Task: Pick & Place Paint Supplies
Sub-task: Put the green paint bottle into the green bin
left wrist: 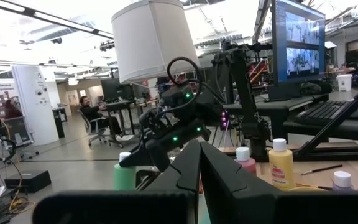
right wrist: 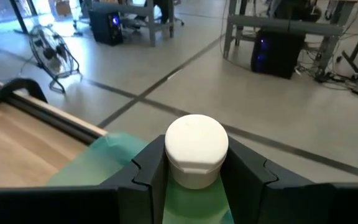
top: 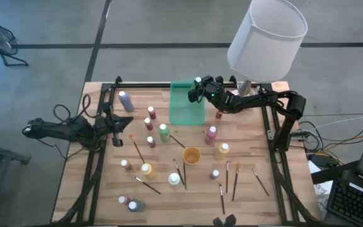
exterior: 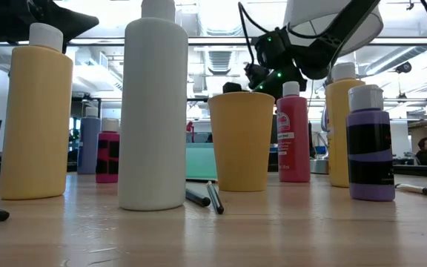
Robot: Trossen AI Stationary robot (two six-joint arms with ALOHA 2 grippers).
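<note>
Tabletop, near to far: roughly seven paintbrushes (top: pixel 226 176) and about fifteen paint bottles (top: pixel 163 132) scattered around one orange cup (top: pixel 191 155); small items are hard to count. Left gripper (top: pixel 116 128) clenched, empty, at the left edge. Right gripper (top: pixel 196 90) grasps a white-capped bottle (right wrist: pixel 196 151) between its fingers above the green tray (top: pixel 186 107). Labels unreadable.

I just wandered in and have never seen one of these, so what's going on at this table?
The right gripper is holding a white-capped paint bottle over the green tray at the far edge of the table. The left gripper waits shut near the table's left side. Many other bottles, paintbrushes and a yellow cup stand scattered on the wooden table.
</note>
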